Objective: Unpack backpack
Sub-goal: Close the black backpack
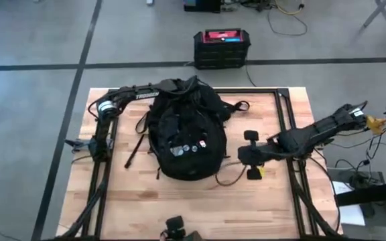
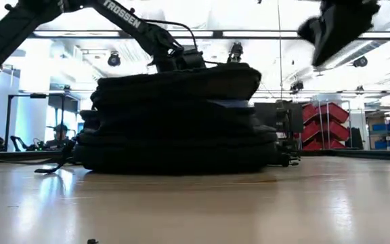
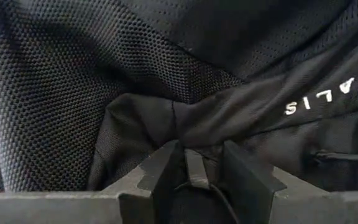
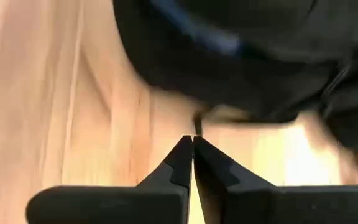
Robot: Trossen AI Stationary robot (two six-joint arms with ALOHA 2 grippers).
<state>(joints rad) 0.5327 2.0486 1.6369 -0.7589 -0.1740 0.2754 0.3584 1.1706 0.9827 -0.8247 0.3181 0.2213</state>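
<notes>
The black backpack [image 1: 183,134] lies flat in the middle of the wooden table, front up with small coloured tags showing; it also fills the middle of the low view [image 2: 175,122]. My left gripper [image 1: 181,87] is at the pack's far top end, shut on a narrow strip there [image 3: 194,165]. My right gripper [image 1: 240,157] hovers shut beside the pack's right side, raised well above the table [image 2: 330,34]. In its wrist view the fingertips [image 4: 192,144] meet over bare wood, just short of the backpack's edge [image 4: 241,56]. My left gripper pinches a narrow grey strip with a thin cord [image 3: 196,175] at the backpack's top end between its two fingers [image 3: 160,177]. Black fabric bunches up right beyond the tips. The pack's body stays lying on the table. My right gripper has a tiny dark sliver [image 4: 197,127] at its tips; whether it touches anything I cannot tell.
A black box with a red top [image 1: 221,45] stands on the floor beyond the far edge. Black frame rails [image 1: 283,100] run along the table's sides. A loose strap [image 1: 136,144] trails left of the pack, and a cord [image 1: 230,179] loops at its right. Bare wood [image 1: 200,207] lies near.
</notes>
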